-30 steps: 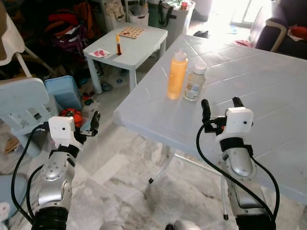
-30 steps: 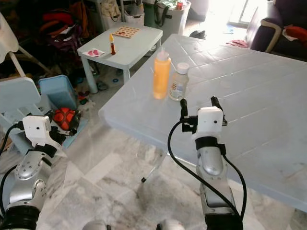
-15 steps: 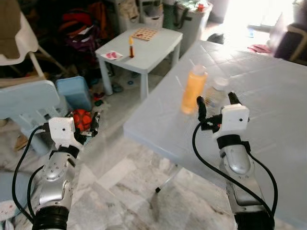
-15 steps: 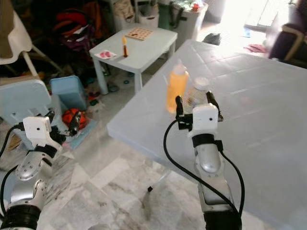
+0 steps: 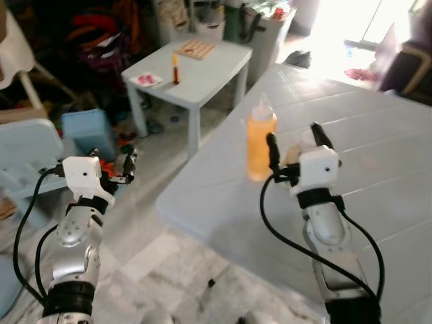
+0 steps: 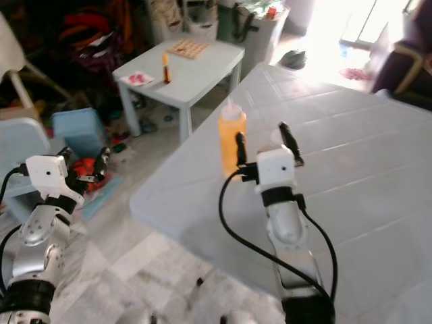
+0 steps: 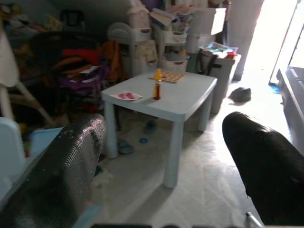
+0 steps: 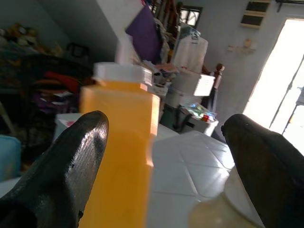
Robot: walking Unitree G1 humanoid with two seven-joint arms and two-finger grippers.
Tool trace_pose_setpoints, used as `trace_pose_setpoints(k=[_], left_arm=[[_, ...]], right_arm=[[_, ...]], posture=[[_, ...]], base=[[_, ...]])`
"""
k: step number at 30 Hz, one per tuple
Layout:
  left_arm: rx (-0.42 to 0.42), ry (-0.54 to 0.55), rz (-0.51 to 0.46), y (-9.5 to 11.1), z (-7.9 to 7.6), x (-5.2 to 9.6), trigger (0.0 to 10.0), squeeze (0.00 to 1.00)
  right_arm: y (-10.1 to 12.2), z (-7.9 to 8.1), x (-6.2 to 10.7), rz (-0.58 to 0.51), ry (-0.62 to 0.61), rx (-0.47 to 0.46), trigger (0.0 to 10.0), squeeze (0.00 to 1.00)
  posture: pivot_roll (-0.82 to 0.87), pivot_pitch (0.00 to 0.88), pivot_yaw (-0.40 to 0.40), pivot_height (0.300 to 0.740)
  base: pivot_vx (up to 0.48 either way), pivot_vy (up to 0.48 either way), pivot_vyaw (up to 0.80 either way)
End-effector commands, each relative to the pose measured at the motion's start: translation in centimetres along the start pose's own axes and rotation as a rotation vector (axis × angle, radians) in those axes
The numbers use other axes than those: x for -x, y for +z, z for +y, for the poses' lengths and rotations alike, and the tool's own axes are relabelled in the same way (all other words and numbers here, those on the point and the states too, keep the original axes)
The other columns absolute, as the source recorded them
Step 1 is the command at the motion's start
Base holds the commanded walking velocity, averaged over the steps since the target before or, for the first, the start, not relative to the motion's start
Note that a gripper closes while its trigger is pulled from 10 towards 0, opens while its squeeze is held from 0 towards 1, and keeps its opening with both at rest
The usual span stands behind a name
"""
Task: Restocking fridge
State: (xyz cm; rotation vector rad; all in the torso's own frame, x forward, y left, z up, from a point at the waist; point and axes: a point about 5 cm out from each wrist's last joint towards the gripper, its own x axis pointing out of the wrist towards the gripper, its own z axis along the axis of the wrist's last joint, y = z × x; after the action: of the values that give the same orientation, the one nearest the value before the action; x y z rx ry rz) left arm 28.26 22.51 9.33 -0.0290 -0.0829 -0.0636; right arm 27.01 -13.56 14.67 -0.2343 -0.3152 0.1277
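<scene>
An orange squeeze bottle (image 5: 260,144) is standing upright near the left edge of the large pale-blue table (image 5: 378,155), its long axis vertical and its white nozzle pointing straight up. Just to its right, a smaller clear bottle with a white cap (image 8: 223,209) is standing too, mostly hidden behind the right arm in the head views.

The right gripper (image 5: 293,140) is hovering over the table at bottle height, just on the near side of the two bottles. Its two black fingers (image 8: 71,161) are spread wide with nothing between them; in the right wrist view the orange bottle is sitting by one finger and the capped bottle low by the other.

The left gripper (image 5: 121,172) is hanging off the table's left side over the marble floor (image 5: 155,250), fingers parted and holding nothing, pointing toward a small light-blue side table (image 7: 166,95) at the far left. A small amber bottle (image 7: 157,89) is standing upright on that side table, beside a pink card (image 7: 126,96) and a patterned board (image 7: 172,76).
</scene>
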Motion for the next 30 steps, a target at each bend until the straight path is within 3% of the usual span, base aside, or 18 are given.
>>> trace_pose_setpoints(k=[1,2,3,11,20,21,22,30], left_arm=[[-0.006,-0.012,-0.012,0.3,0.0,-0.2,10.0,0.00],[-0.006,-0.012,-0.012,0.3,0.0,-0.2,10.0,0.00],[-0.006,-0.012,-0.014,0.3,0.0,-0.3,10.0,0.00],[-0.010,-0.016,-0.015,0.3,0.0,-0.3,10.0,0.00],[-0.019,-0.027,-0.008,0.2,0.0,-0.4,10.0,0.00],[-0.020,-0.029,-0.007,0.2,0.0,-0.4,10.0,0.00],[-0.022,-0.030,-0.006,0.2,0.0,-0.3,10.0,0.00],[-0.029,-0.035,0.003,0.1,0.0,-0.1,10.0,0.00]], right_arm=[[0.5,-0.2,-0.2,-0.030,0.010,-0.003,10.0,0.81],[0.5,-0.2,-0.2,-0.030,0.010,-0.003,10.0,0.81],[0.6,-0.2,-0.2,-0.034,0.011,-0.003,10.0,1.00],[0.6,0.1,-0.3,-0.034,0.010,-0.010,10.0,1.00],[0.9,-0.1,-1.5,-0.033,0.002,-0.076,10.0,1.00],[0.8,-0.2,-1.6,-0.030,0.003,-0.086,10.0,0.94],[0.9,0.0,-1.8,-0.023,0.011,-0.111,10.0,0.02],[0.9,1.0,-2.5,-0.007,0.060,-0.169,10.0,0.00]], posture=[[0.01,0.000,0.023,0.740],[0.01,0.000,0.023,0.740],[0.01,0.000,0.024,0.740],[0.01,0.000,0.025,0.740],[0.01,0.000,0.030,0.740],[0.01,0.000,0.030,0.740],[0.02,0.000,0.032,0.740],[0.03,0.000,0.032,0.740]], base=[[0.000,0.000,0.00],[0.000,0.000,0.00],[0.000,0.000,0.00],[0.000,0.000,0.00],[0.000,0.000,0.00],[0.000,0.000,0.00],[0.000,0.000,0.00],[0.000,0.000,0.00]])
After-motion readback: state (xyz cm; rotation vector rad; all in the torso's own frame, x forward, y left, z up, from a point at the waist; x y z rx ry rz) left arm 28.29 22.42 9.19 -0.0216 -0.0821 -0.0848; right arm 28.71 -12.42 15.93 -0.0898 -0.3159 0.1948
